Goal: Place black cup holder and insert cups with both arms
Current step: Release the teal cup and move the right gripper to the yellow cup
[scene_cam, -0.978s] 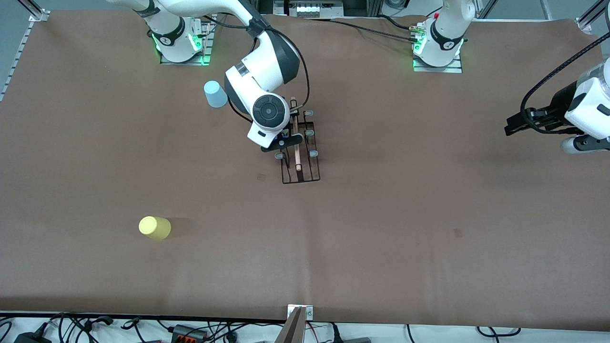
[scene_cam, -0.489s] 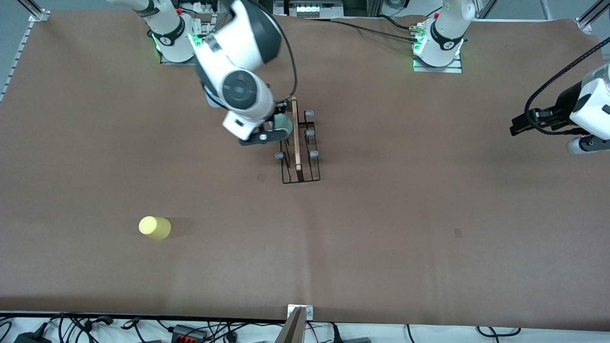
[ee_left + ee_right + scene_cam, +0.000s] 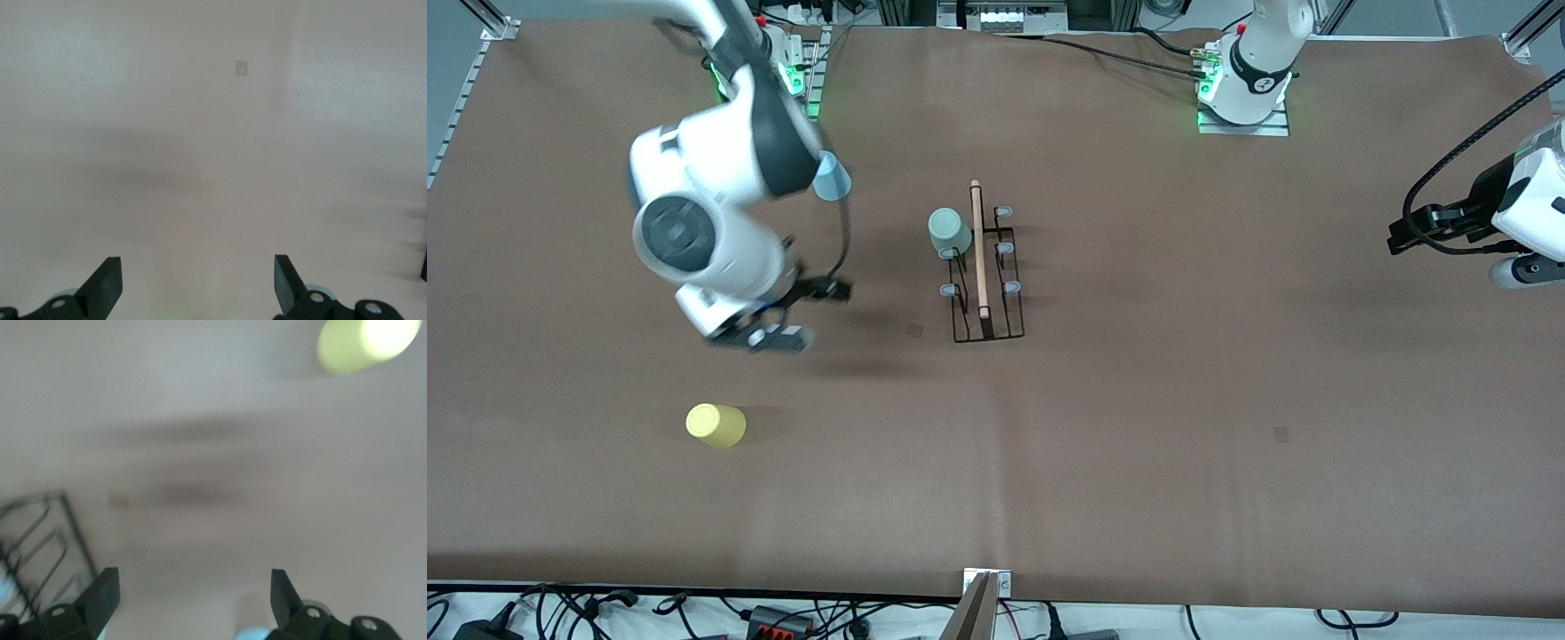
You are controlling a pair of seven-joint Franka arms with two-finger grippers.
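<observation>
The black cup holder (image 3: 985, 298) stands at mid-table, its wooden rod handle (image 3: 979, 249) along the top; part of it shows in the right wrist view (image 3: 40, 547). The mint green cup (image 3: 948, 231) sits upside down on one of its pegs, on the side toward the right arm's end. The light blue cup (image 3: 834, 180) stands near the right arm's base, partly hidden by that arm. The yellow cup (image 3: 716, 425) stands upside down, nearer the front camera; it also shows in the right wrist view (image 3: 363, 343). My right gripper (image 3: 796, 313) is open and empty over bare table between the blue and yellow cups. My left gripper (image 3: 1405, 233) is open and empty, and that arm waits at its end of the table.
The brown table cover (image 3: 1183, 400) has small dark marks (image 3: 914, 330) near the holder and another (image 3: 1281, 434) toward the left arm's end. Cables and plugs (image 3: 774, 618) lie along the table's front edge.
My right gripper let go of the mint green cup on the holder's peg and swung away toward the right arm's end of the table. The left arm barely moved.
</observation>
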